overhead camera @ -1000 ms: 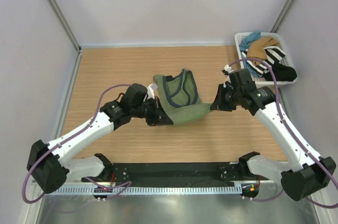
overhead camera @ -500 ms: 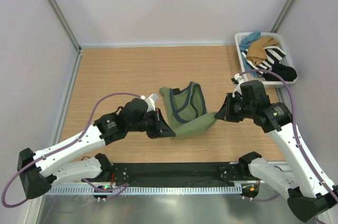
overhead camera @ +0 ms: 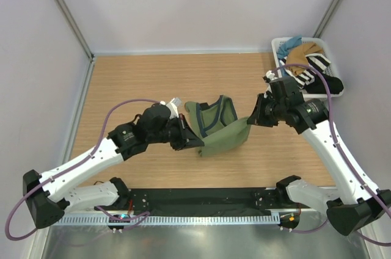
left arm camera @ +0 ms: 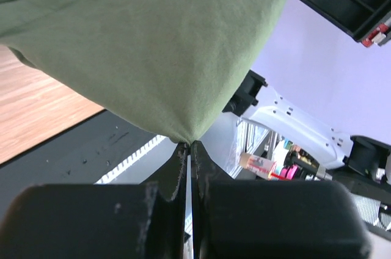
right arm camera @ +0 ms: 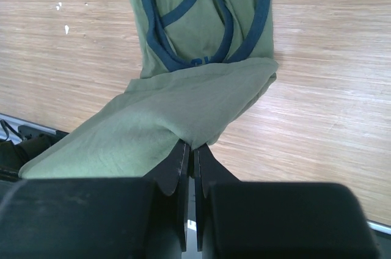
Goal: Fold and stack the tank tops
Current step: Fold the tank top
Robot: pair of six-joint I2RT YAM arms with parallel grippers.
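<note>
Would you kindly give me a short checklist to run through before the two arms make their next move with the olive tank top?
1. Left hand gripping a corner of the olive tank top: ok, shut on the cloth.
2. Right hand gripping the other corner: ok, shut on the cloth.
3. Strap end resting on the table: ok, it lies flat in the right wrist view.
4. Lifted edge lined up over the strap end: not ok, the straps are uncovered.
5. Lifted edge free of twists: cannot tell.
6. Tan tank top ready to fold: not ok, it lies in the basket.
</note>
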